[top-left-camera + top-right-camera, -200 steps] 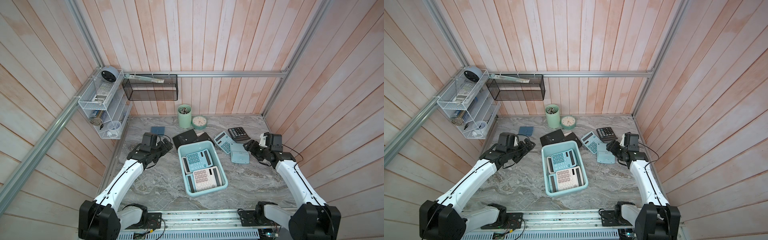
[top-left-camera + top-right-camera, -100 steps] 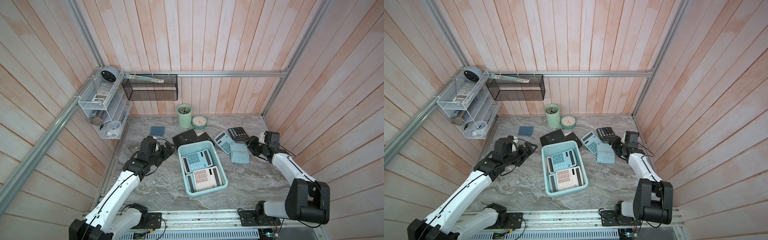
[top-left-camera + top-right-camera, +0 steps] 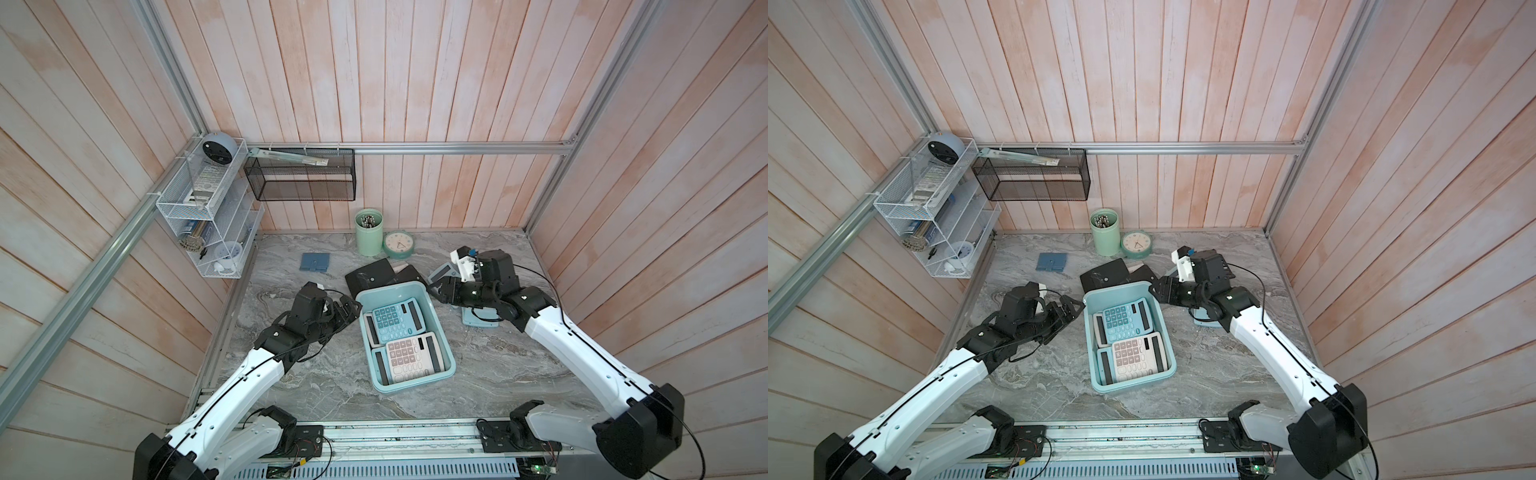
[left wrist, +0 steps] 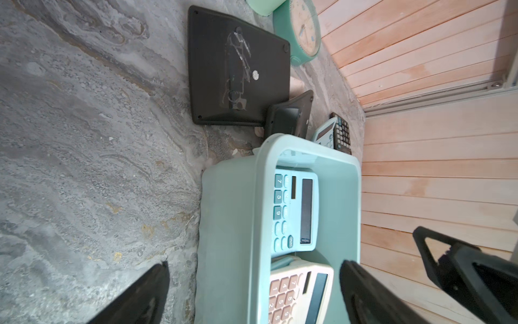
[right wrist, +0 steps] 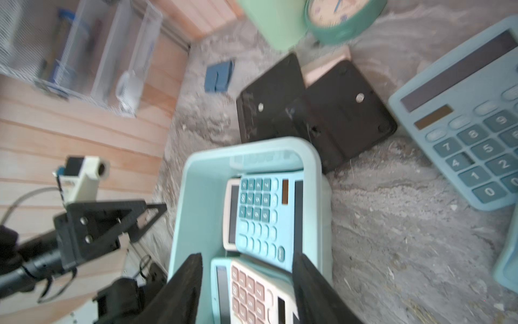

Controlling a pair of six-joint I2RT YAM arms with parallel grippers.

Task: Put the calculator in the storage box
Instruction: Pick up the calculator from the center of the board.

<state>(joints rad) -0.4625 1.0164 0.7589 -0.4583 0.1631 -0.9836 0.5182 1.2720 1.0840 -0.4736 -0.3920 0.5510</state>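
In both top views the aqua storage box (image 3: pixel 415 384) (image 3: pixel 1133 384) sits mid-table. A teal calculator (image 3: pixel 392 322) and a pink-keyed calculator (image 3: pixel 409 359) lie inside, on top of others. My left gripper (image 3: pixel 353 309) (image 4: pixel 253 263) is open at the box's far left corner, and the box wall (image 4: pixel 232 224) shows between its fingers. My right gripper (image 3: pixel 436 291) (image 5: pixel 246 258) hangs open and empty over the far right corner. Outside the box lie a light blue calculator (image 5: pixel 471 134), another under my right arm (image 3: pixel 478 326), and a black one (image 4: pixel 343 134).
Two black calculators lie face down (image 3: pixel 370 274) (image 3: pixel 409 274) just behind the box. A green pen cup (image 3: pixel 369 237), a clock (image 3: pixel 398 244) and a small blue pad (image 3: pixel 316 262) stand near the back wall. A white wire rack (image 3: pixel 208 216) and a black mesh basket (image 3: pixel 301 180) hang above.
My right gripper has swung left from the loose calculators to the box's far right corner, its jaws narrowing somewhat. My left gripper has edged closer to the box's far left corner.
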